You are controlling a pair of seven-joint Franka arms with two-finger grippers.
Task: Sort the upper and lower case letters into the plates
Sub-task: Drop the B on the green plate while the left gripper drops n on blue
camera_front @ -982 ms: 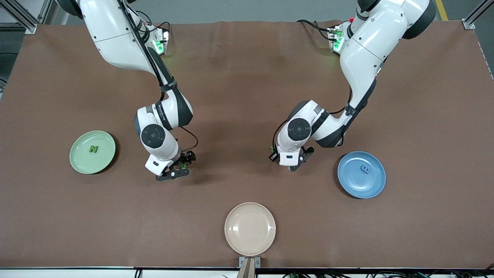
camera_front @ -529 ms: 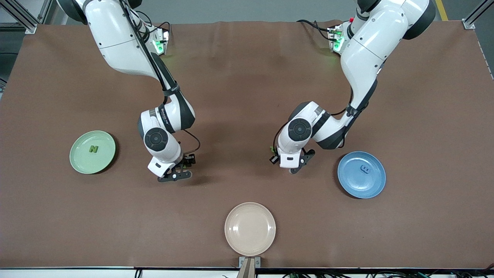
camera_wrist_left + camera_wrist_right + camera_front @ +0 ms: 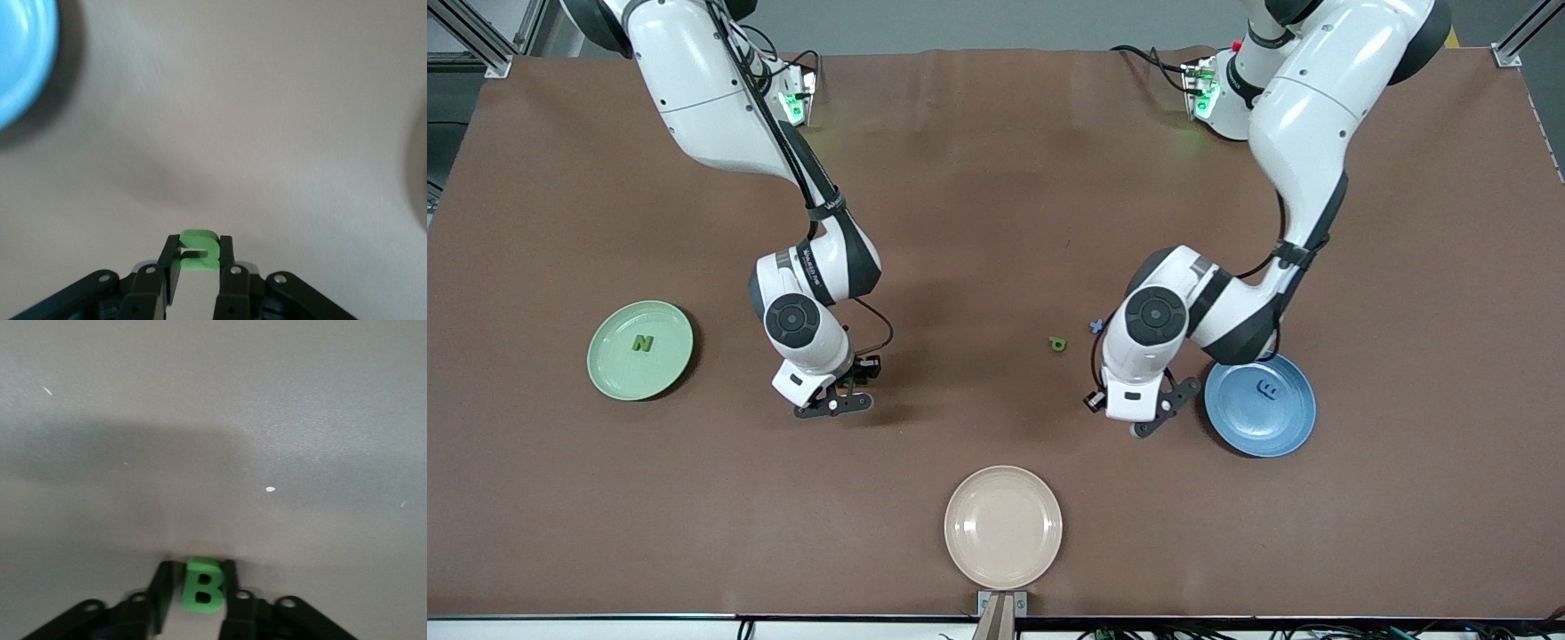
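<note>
From the front, the brown worktop carries three plates: a cream plate nearest the camera, a mint green plate toward the right arm's end with a green N lying in it, and a blue plate toward the left arm's end with a blue letter in it. Farther from the camera than the cream plate, a small green letter p lies on the bare worktop, with a tiny blue letter near it. The left gripper hangs well above the worktop just beside the blue plate; the right gripper hangs low over open worktop between the mint green plate and the cream plate. In the left wrist view, the left gripper is pinching a small green letter between its fingers, with the blue plate's rim at the edge of the picture. In the right wrist view, the right gripper has its fingers closing around a green capital B, just over the worktop.
</note>
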